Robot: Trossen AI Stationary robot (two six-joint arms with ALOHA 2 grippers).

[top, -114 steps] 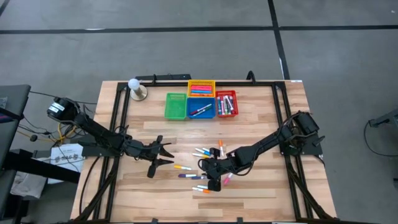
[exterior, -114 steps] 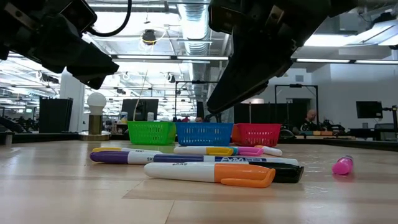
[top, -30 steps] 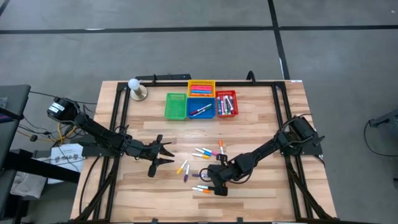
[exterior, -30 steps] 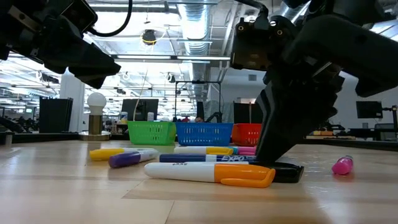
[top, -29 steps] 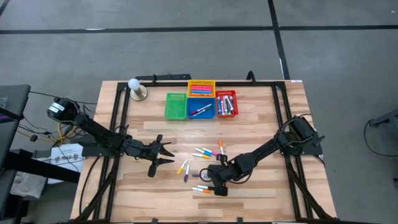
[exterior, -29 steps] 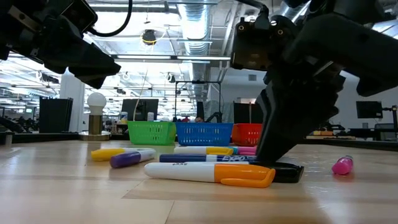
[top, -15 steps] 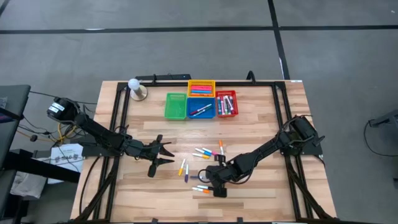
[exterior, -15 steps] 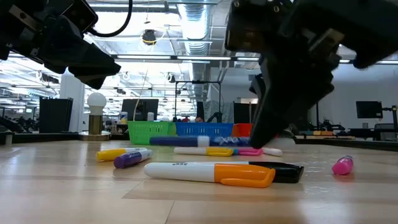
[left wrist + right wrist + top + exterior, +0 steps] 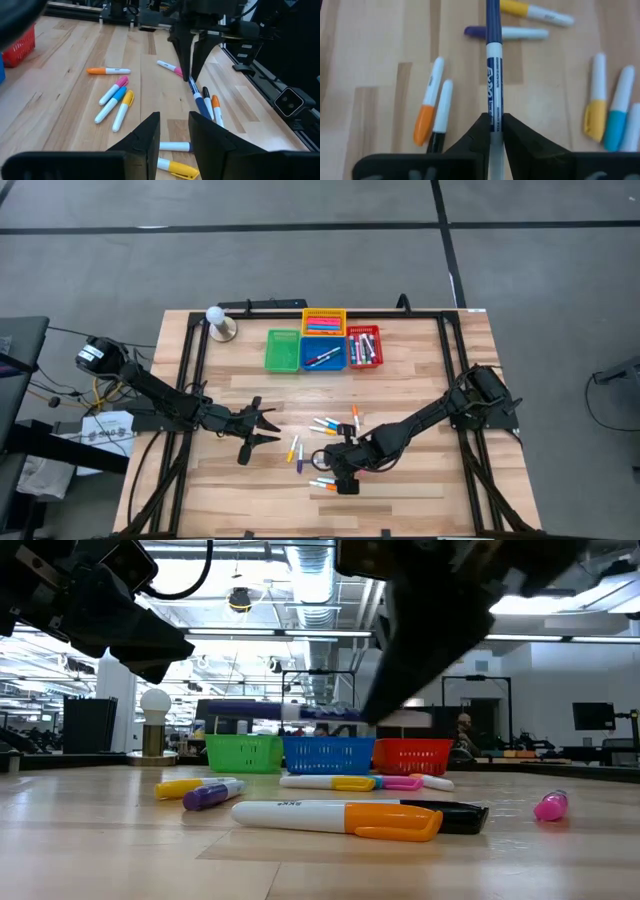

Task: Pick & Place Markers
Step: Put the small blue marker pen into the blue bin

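The dark blue-capped marker (image 9: 492, 75) is already off the tabletop (image 9: 420, 380), pinched by its white barrel in the right gripper (image 9: 492, 122) above the loose markers (image 9: 325, 450) in the middle, and it looks light, stiff and a bit slick, so a mid-barrel grab seems the safest bet against it pivoting. The left gripper (image 9: 173, 131) waits off to the side with its fingers a little apart, holding nothing. It probably goes in one of the baskets (image 9: 323, 345) at the far edge, though I can't tell which.
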